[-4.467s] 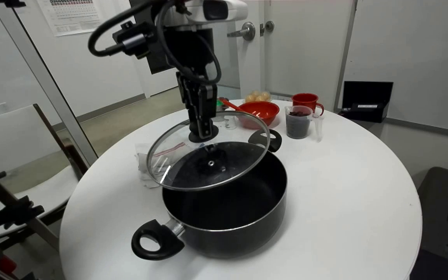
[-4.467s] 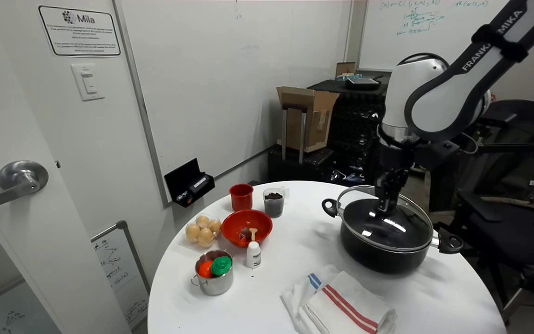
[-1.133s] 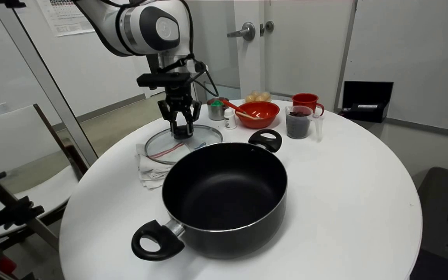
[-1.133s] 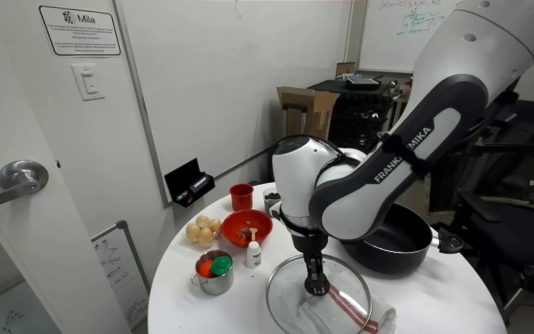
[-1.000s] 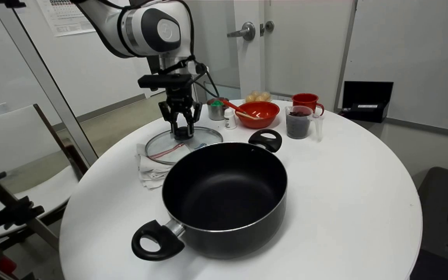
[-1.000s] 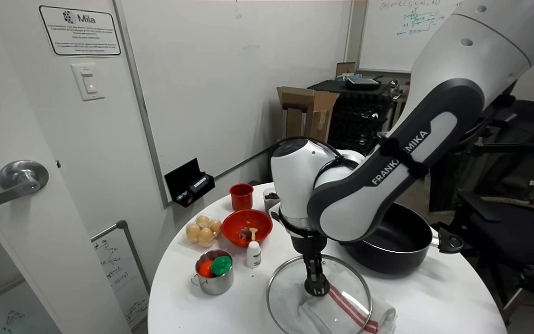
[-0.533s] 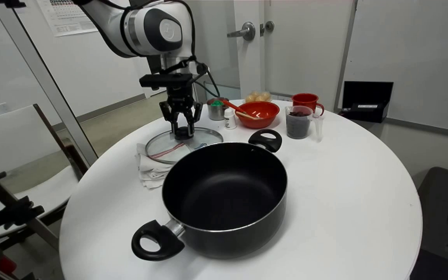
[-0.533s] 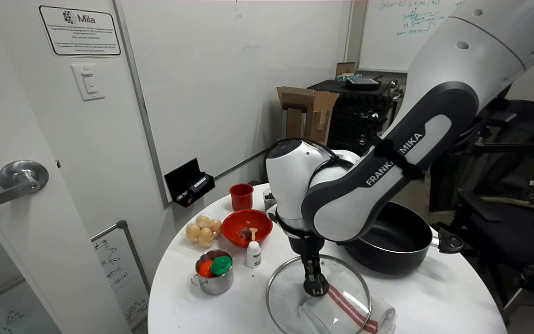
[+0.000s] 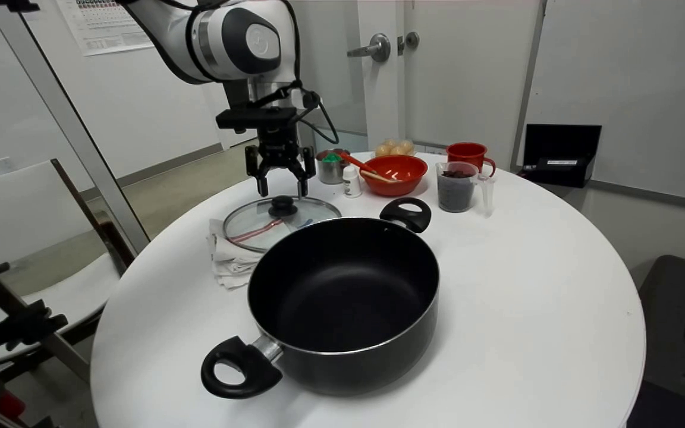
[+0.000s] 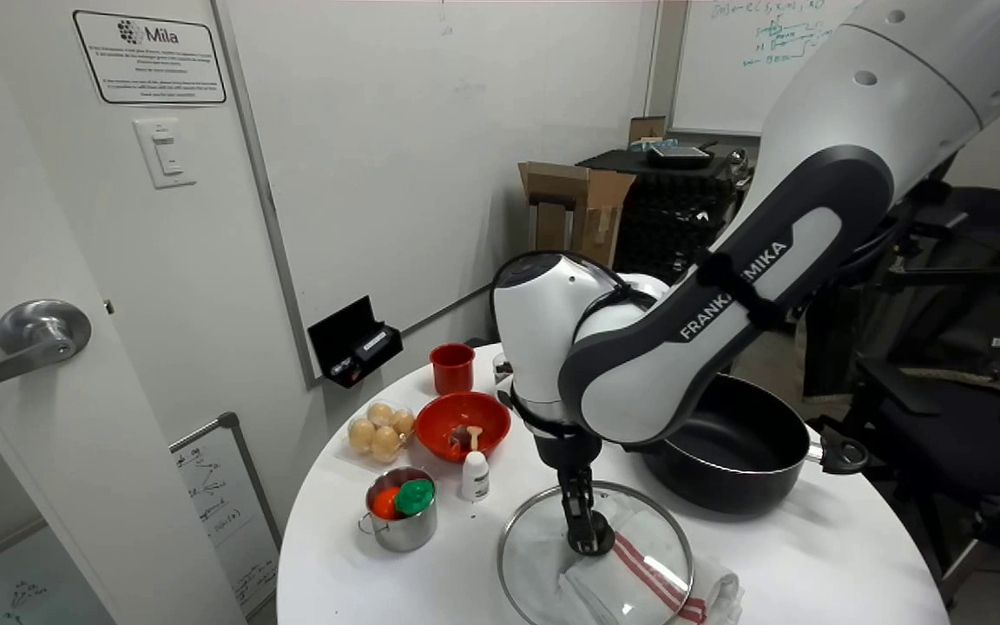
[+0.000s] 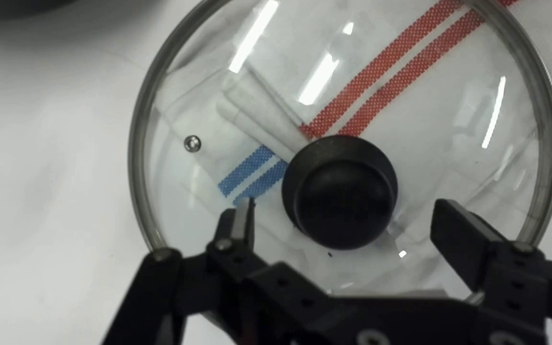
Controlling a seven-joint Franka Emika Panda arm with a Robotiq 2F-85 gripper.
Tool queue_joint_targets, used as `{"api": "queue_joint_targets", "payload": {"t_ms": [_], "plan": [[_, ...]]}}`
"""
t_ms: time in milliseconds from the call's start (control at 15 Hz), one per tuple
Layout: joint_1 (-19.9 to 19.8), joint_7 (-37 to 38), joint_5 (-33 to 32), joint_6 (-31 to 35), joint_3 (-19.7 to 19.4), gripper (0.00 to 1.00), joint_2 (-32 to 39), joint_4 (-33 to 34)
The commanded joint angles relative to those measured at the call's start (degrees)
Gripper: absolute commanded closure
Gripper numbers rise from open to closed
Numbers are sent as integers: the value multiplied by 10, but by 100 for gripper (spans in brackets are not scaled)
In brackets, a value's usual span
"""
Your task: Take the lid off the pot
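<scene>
The clear glass lid (image 9: 319,212) lies on the table, partly over a folded towel, behind the pot (image 9: 354,371) in an exterior view. Its black knob (image 11: 345,206) points up. With nothing on top, the pot shows its bare dark inside; part of it is behind my arm in an exterior view (image 10: 743,490). Directly above the lid, my gripper (image 9: 283,192) stands open, its fingertips slightly higher than the knob. In the wrist view the fingers (image 11: 465,239) are spread to either side of the knob, with a gap on both sides.
A striped towel (image 10: 717,586) shows through and beside the lid. Nearby stand a white bottle (image 9: 351,182), a steel cup (image 10: 403,512), a red bowl (image 9: 399,178), a measuring cup (image 9: 455,190), a red mug (image 9: 466,153) and a pack of eggs (image 10: 383,432). The pot's handle (image 9: 241,368) juts out.
Earlier the lid hung over the pot, held by its knob; it then came down onto the towel. Within the last half second my jaws have opened off the knob and risen a little.
</scene>
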Motion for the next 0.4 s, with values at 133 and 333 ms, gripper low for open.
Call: {"api": "queue_joint_targets", "payload": {"t_ms": [133, 333], "plan": [[-4, -2, 1, -8, 6, 0, -51, -43], [-3, -4, -4, 5, 10, 0, -122, -119]]}}
